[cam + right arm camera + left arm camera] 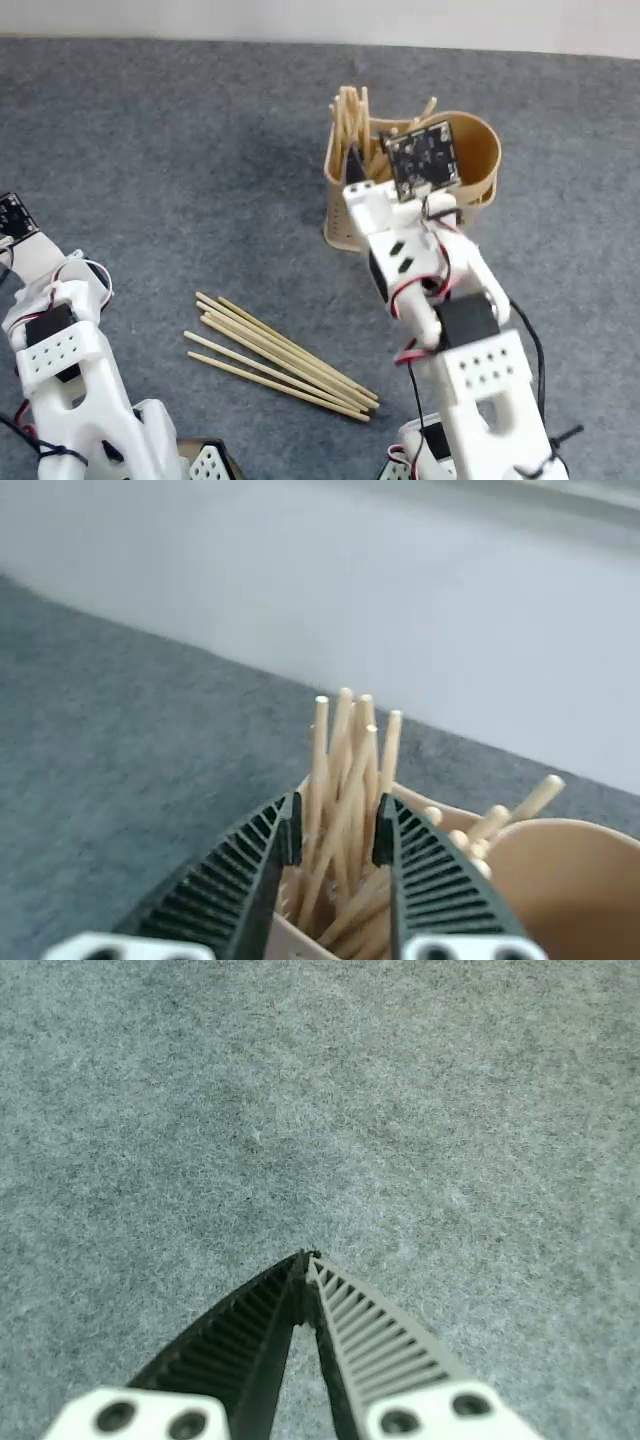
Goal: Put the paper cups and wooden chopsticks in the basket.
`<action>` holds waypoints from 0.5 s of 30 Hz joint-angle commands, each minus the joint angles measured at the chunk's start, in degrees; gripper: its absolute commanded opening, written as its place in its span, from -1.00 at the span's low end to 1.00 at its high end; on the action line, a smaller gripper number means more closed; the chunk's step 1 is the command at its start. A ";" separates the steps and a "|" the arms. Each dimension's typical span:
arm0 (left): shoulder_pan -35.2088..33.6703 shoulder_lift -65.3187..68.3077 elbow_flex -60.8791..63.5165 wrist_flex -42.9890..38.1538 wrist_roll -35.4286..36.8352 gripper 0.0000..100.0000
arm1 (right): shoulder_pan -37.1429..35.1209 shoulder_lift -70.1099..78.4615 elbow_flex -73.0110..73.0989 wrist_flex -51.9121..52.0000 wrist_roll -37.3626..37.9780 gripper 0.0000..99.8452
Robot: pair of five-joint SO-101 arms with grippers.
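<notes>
Right wrist view shows the right gripper (337, 830) with its jaws part open at a bundle of wooden chopsticks (345, 750). The bundle stands upright and fans out above the jaw tips. Its lower ends run down into the basket (485, 150), at the end nearer the left arm, beside other sticks leaning inside. The left gripper (307, 1260) hangs over the bare grey desk (200, 150), jaws pressed together on nothing, well apart from the basket. A batch of loose chopsticks (280, 355) lies flat on the desk between the two arms, outside the basket.

Assessment: the step in hand is taking hold of the basket.

Recommended practice:
- Lower until the jaws reach the basket rim.
- Line the jaws up with the wall.
- Close the jaws gently so that no stick springs over the rim.

The loose batch is not yet collected.
</notes>
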 commanded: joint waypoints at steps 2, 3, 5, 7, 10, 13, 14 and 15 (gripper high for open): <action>1.19 -1.01 -0.48 -0.97 -0.18 -0.98 | -5.85 -0.31 -0.92 9.54 0.00 -0.74; 1.19 -1.01 -0.48 -0.97 -0.18 -0.98 | -6.99 -0.31 -0.92 11.65 0.00 -0.74; 1.19 -1.01 -0.48 -0.97 -0.18 -0.98 | -9.63 -0.40 -0.92 15.69 0.00 -0.74; 1.19 -1.01 -0.48 -0.97 -0.18 -0.98 | -12.70 -0.48 -0.92 19.65 -0.18 -0.74; 1.19 -1.01 -0.48 -0.97 -0.18 -0.98 | -18.42 -0.22 -0.48 23.08 -0.35 -0.74; 1.19 -1.01 -0.48 -0.97 -0.18 -0.98 | -22.81 0.22 2.07 23.25 -0.44 -0.74; 1.19 -1.01 -0.48 -0.97 -0.18 -0.98 | -23.52 0.48 3.30 23.16 -0.35 -0.74; 1.19 -1.01 -0.48 -0.97 -0.18 -0.98 | -23.96 0.66 4.53 23.16 -0.26 -0.74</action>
